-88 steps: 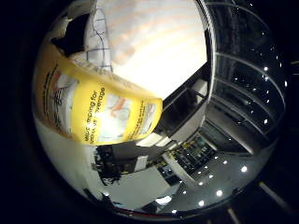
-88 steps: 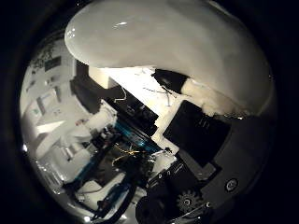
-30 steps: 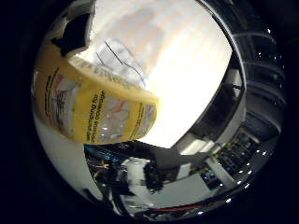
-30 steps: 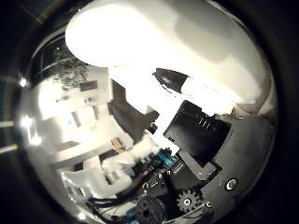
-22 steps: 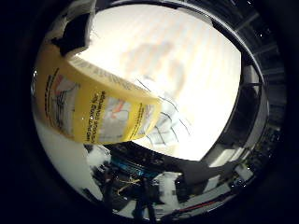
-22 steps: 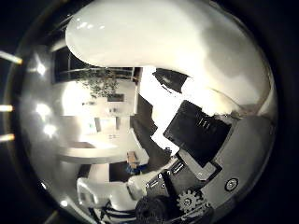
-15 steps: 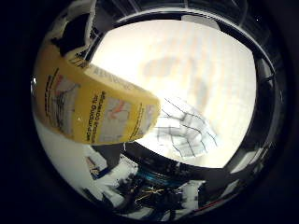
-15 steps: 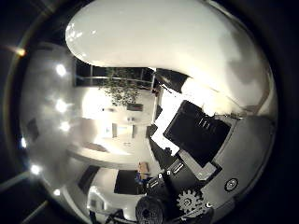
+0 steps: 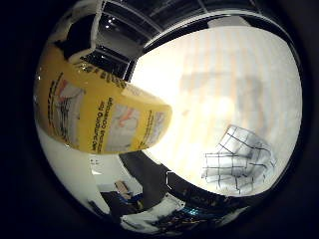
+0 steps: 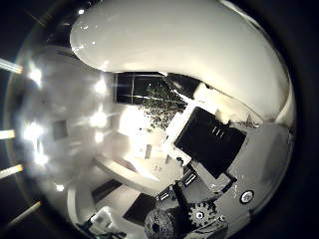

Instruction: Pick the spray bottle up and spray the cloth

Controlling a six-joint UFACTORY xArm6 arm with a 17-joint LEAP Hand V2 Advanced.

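Note:
The spray bottle point(image 9: 99, 124), white with a yellow printed label, fills much of the little finger side view and lies right against my palm. Its smooth white body point(image 10: 189, 55) arches across the thumb side view. My right hand point(image 10: 214, 149) shows there as black and white finger parts curled against the bottle, holding it lifted in the air. The cloth point(image 9: 239, 159), white with a dark grid pattern, lies crumpled on the pale table top point(image 9: 209, 84) some way off from the bottle.
A dark edge of the table point(image 9: 149, 174) borders the cloth's side, with room furniture beyond. The thumb side view looks out into a room with bright ceiling lights point(image 10: 35, 132) and a leafy plant point(image 10: 162, 99).
The whole picture has swung: the table and cloth have come further into the little finger side view as the hand turned. The bottle stays fixed against my palm throughout.

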